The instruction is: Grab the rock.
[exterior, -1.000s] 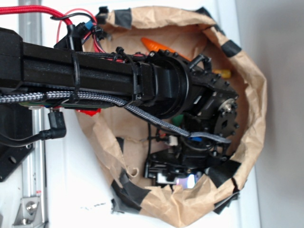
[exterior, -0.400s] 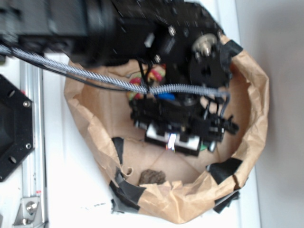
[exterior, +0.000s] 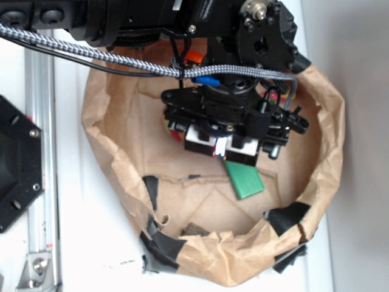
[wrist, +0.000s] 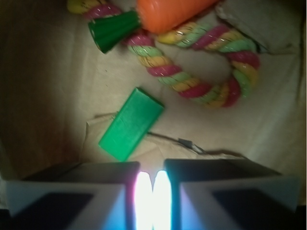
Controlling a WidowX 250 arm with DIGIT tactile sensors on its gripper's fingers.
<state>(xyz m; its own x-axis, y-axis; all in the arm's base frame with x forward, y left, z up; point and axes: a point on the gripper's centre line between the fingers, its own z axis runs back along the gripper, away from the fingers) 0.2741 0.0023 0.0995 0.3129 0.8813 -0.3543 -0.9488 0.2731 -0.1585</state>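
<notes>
The rock (exterior: 193, 229) sits right at the near wall of the paper bag (exterior: 322, 158), just inside the rolled rim with the black tape (exterior: 163, 243), and it's mostly hidden behind that rim in the exterior view. The wrist view doesn't show it at all.

The claw (wrist: 153, 191) isn't holding anything. Its two pads are pressed almost together, with only a bright sliver between them, so it's basically closed up narrow. It hangs above the middle of the bag, well apart from the rock.

To do this step well, the robot probably needs to spread the pads wide first, then bring the claw toward the near wall and come down straight onto the rock. The tricky part is likely the bag wall. The rock is snug against it, so one pad could catch the paper or tape instead of getting around the stone. Lining up the pads along the wall rather than across it looks like the safer bet.

Farther into the bag, a green block (wrist: 131, 124) lies just past the claw tips. Beyond it there's a striped rope toy (wrist: 201, 79) and an orange carrot (wrist: 175, 12) with a green top.

The arm (exterior: 182, 18) reaches in from the left, wrist bent down so the claw points at the bag floor.
</notes>
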